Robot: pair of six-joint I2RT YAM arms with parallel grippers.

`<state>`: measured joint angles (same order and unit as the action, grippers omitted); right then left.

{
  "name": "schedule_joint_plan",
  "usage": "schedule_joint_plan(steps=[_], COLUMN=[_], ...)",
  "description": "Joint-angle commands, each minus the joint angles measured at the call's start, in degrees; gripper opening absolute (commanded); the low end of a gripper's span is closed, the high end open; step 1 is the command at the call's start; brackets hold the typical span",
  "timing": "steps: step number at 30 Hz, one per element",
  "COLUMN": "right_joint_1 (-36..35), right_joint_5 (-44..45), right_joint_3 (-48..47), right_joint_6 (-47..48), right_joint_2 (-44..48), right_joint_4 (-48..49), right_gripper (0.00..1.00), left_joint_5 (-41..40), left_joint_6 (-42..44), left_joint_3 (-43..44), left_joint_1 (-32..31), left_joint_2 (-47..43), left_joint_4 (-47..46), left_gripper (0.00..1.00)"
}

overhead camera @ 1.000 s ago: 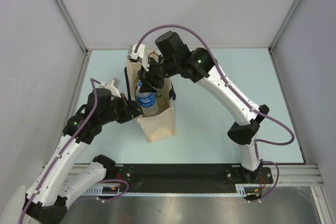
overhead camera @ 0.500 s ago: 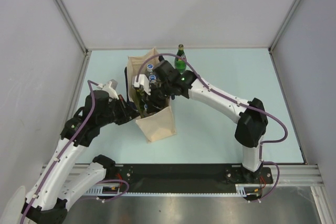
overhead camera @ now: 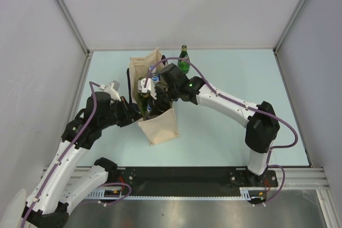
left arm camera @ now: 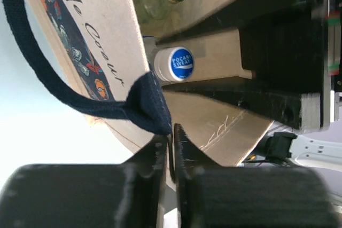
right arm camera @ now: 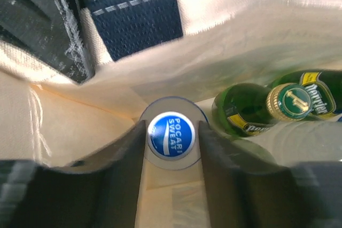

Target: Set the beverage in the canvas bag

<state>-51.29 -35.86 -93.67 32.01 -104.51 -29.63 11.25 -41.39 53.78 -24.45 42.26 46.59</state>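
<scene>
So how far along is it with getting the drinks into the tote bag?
Done: at least one green Perrier bottle already sits inside the canvas bag. In hand: the left gripper pinches the bag's rim by the navy handle, while the right gripper, down inside, is letting go of the Pocari Sweat bottle at its cap. Left: release it and withdraw; another green bottle stands on the table behind the bag.

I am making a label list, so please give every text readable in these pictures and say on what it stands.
"POCARI SWEAT": cap of the blue-capped bottle.
"de Coeur": printed side of the canvas bag.
"Perrier", partly cut off: label of the green bottle.
Print on that bottle's cap: too blurred to read.
</scene>
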Motion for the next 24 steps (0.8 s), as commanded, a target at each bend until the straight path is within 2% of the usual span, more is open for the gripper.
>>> schedule_joint_plan(steps=[1,3,5,13,14,20,24], right_joint_1=[0.4,0.9,1.5,5.0,5.5,14.5,21.0], right_joint_5=[-2.2,-2.7,-4.1,-7.6,-7.4,-5.1,-1.7], right_joint_3=[-5.4,-6.8,-9.3,-16.3,-16.5,-14.5,-14.1], right_joint_6=[-0.9,-2.2,-4.4,-11.3,-12.1,-19.7,-27.4], right_joint_2=[1.8,2.5,3.5,8.3,9.3,10.6,7.4], right_joint_4=[5.0,5.1,5.4,7.8,8.4,13.7,16.3], right_gripper=[0.59,0.65,0.71,0.74,0.74,0.78,0.78], left_joint_5=[3.5,3.3,3.1,0.3,-0.3,-3.1,-4.8], left_joint_6=[1.0,1.0,1.2,3.5,3.6,6.1,6.9], left_joint_3=[3.4,3.8,4.3,7.4,7.5,7.2,6.3], left_joint_1=[0.2,0.2,0.3,0.3,0.3,0.2,0.3], left_joint_2=[-1.4,-1.6,-1.7,-2.1,-2.3,-4.7,-6.0], left_joint_4=[-2.3,-2.5,-2.7,-2.9,-3.0,-3.7,-3.8], left_gripper=[0.16,0.26,0.32,0.65,0.73,0.84,0.9])
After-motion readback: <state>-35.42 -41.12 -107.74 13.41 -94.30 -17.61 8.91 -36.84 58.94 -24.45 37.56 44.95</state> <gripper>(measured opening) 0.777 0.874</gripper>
